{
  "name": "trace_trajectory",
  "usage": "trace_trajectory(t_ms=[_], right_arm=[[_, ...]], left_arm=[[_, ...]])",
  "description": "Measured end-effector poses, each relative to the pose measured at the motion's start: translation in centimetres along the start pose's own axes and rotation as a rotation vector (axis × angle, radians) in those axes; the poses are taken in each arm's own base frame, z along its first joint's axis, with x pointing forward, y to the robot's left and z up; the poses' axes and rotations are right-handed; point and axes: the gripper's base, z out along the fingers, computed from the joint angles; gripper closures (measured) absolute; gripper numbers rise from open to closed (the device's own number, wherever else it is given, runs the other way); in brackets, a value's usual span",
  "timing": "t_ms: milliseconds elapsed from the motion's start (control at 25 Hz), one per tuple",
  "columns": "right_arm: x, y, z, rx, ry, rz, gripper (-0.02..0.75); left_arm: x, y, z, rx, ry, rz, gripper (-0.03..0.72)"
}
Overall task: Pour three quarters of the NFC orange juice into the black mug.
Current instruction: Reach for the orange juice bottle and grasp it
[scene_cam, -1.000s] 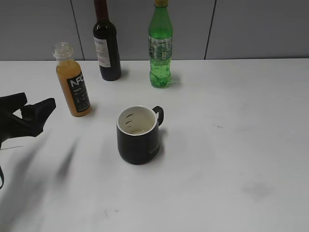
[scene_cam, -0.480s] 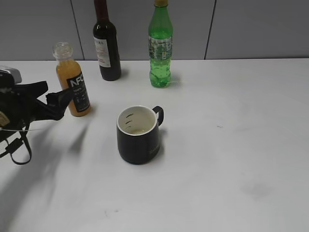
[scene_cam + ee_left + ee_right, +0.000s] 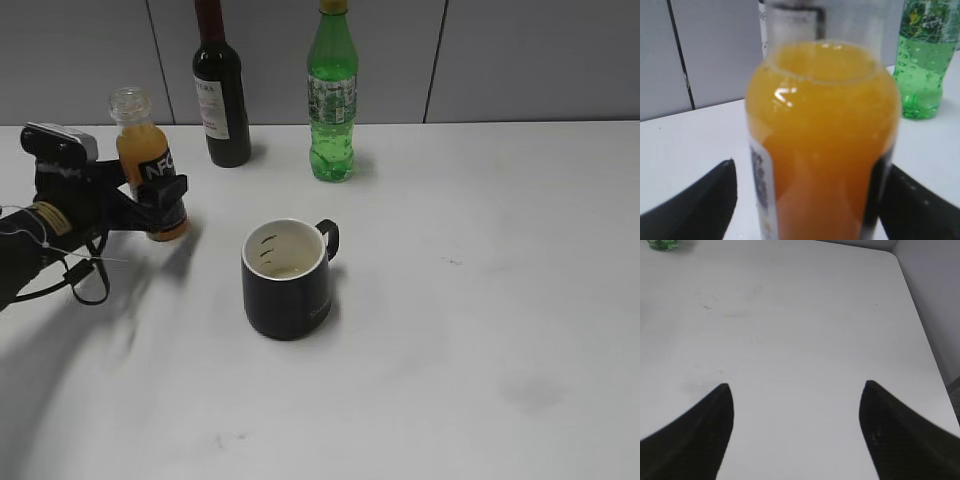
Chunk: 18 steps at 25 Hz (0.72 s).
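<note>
1. The NFC orange juice (image 3: 150,170) stands upright on the white bench (image 3: 480,300) at the left rear, its clear neck uncapped and the cloudy orange liquid reaching up into the shoulder.
2. The left gripper (image 3: 150,195) has its jaws spread wide on either side of the lower part of the juice bottle; the near finger (image 3: 170,190) crosses in front of the black label.
3. In the left wrist view the juice bottle (image 3: 822,145) fills the middle, with a dark finger (image 3: 700,205) at the lower left and the other at the lower right; a gap shows between the left finger and the bottle, and whether the right finger touches it I cannot tell.
4. The black mug (image 3: 287,280) sits right of the juice bottle and nearer the camera, apart from it, upright, with its loop handle turned to the right rear and its white inside showing.
5. A dark wine bottle (image 3: 220,90) stands behind the juice bottle to its right, near the wall.
6. A green soda bottle (image 3: 332,100) stands further right along the back, also visible in the left wrist view (image 3: 925,55).
7. The right gripper (image 3: 795,425) is out of the exterior view; its own camera shows both fingers wide apart over bare bench, holding nothing.
</note>
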Motion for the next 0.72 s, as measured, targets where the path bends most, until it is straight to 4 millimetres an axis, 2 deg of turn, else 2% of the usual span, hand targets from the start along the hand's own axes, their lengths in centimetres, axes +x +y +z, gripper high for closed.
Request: trace_trajectory(t_ms=[280, 400, 600, 720], right_arm=[[0.0, 0.0, 0.0, 0.0, 0.0, 0.0, 0.143], [0.0, 0.0, 0.0, 0.0, 0.0, 0.0, 0.143], [0.0, 0.0, 0.0, 0.0, 0.0, 0.0, 0.143], [0.0, 0.0, 0.0, 0.0, 0.0, 0.0, 0.143]], left_arm=[[0.6, 0.3, 2.2, 0.027, -0.016, 0.023, 0.038], [0.8, 0.2, 2.6, 0.047, -0.016, 0.024, 0.09], [1.3, -0.1, 2.8, 0.079, -0.015, 0.027, 0.219], [1.3, -0.1, 2.9, 0.086, -0.022, 0.029, 0.219]])
